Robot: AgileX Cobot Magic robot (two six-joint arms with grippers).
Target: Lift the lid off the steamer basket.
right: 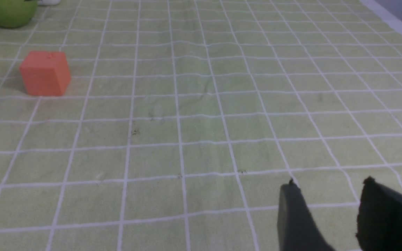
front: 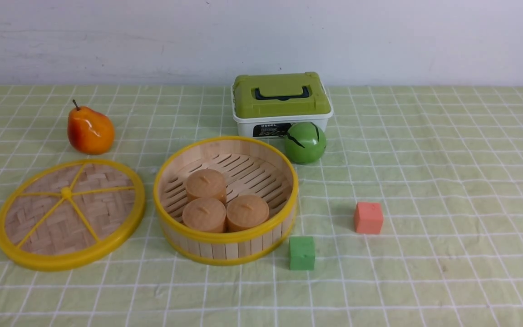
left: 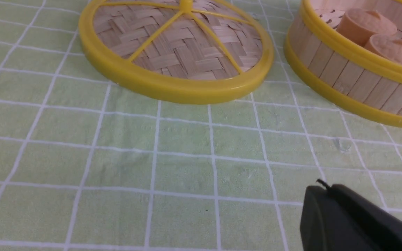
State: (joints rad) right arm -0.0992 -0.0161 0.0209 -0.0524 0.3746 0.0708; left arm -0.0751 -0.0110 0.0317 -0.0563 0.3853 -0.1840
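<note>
The lid [front: 70,213], a woven bamboo disc with yellow rim, spokes and centre knob, lies flat on the cloth to the left of the steamer basket [front: 225,247]. The basket stands uncovered, with three tan round buns [front: 225,202] on its slatted floor. The left wrist view shows the lid [left: 176,52] and the basket wall [left: 347,75] side by side, a gap of cloth between them. My left gripper [left: 325,188] is shut with nothing in it, over bare cloth short of the lid. My right gripper [right: 330,184] is open and empty above bare cloth. Neither arm shows in the front view.
An orange pear [front: 90,131] sits behind the lid. A white box with a green lid [front: 281,103] and a green ball [front: 305,142] stand behind the basket. A green cube [front: 302,253] and a red cube [front: 368,218] lie to the basket's right.
</note>
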